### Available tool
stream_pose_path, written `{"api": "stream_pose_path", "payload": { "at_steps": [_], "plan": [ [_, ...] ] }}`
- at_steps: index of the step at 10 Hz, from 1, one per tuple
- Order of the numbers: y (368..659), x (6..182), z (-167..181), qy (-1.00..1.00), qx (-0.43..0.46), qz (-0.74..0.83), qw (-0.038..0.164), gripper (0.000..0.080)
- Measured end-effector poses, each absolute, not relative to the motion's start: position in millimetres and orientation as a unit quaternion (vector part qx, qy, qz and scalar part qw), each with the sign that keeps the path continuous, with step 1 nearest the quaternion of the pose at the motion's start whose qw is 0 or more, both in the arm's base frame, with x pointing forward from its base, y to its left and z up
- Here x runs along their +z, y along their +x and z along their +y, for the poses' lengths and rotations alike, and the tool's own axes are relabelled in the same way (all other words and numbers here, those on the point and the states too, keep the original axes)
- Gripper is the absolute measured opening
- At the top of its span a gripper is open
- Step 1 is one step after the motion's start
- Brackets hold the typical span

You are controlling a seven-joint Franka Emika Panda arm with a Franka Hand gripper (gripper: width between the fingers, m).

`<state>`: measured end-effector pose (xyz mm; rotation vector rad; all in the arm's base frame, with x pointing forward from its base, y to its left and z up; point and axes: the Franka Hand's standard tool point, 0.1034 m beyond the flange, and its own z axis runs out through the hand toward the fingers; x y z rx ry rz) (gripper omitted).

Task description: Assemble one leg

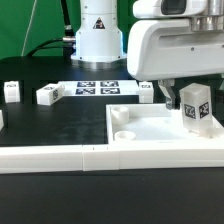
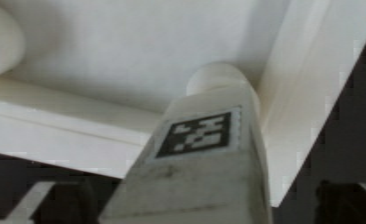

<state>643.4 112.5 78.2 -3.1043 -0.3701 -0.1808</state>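
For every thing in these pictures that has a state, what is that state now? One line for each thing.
tool: open, closing around the leg, above the panel.
leg: not yet held, slightly tilted; contact with the panel cannot be told.
panel: lies flat; its two visible sockets are empty.
loose blocks: lie apart from the panel, not held.
marker board: lies flat.

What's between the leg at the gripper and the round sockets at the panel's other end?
Nothing. In the exterior view, only bare panel runs from the leg to the sockets.
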Motion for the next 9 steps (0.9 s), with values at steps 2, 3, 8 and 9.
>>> {"api": "stream_pose_path", "payload": {
  "at_steps": [2, 3, 8, 9],
  "plan": [
    [643.2, 78.1, 112.8, -0.991, -0.058, -0.118, 0.005, 0.0445],
    [642.9, 77.7, 112.7, -0.992, -0.057, -0.108, 0.006, 0.0286],
    [641.9, 74.4, 115.0, -0.991, -0.052, 0.120, 0.019, 0.0289],
    [641.9, 74.2, 115.5, -0.982, -0.052, 0.178, 0.023, 0.0289]
  ]
}}
